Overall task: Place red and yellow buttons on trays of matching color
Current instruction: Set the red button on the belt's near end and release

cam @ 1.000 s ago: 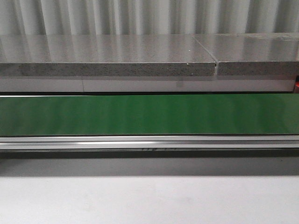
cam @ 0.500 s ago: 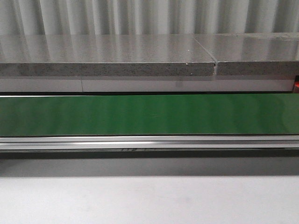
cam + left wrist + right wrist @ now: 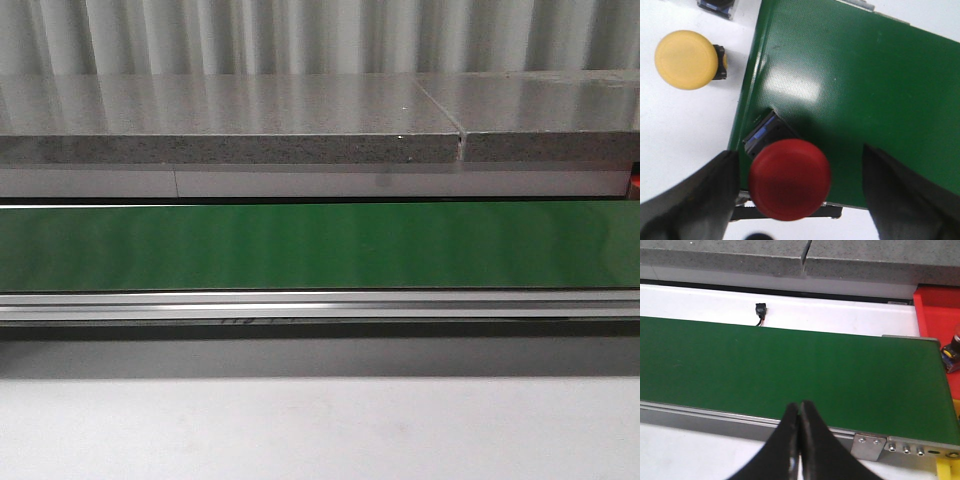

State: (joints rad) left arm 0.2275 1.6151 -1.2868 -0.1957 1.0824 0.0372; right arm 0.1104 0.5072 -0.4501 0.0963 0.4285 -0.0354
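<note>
Front view shows flat green conveyor belt [image 3: 320,245] crossing white bench [image 3: 320,430] below grey stone ledge [image 3: 230,120]; left pincer [image 3: 797,192] spread wide, right pincer [image 3: 799,440] closed empty.

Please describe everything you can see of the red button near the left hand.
The red button has a round, domed, matte red cap, plastic by its look, on a dark body with a blue part. It lies tilted at the edge of the green belt, cap toward the camera. The open left hand flanks it, fingers apart on both sides; contact is not clear.

One button [image 3: 790,179] sits on the belt's [image 3: 850,95] edge — another button [image 3: 686,59] lies beside the belt.
</note>
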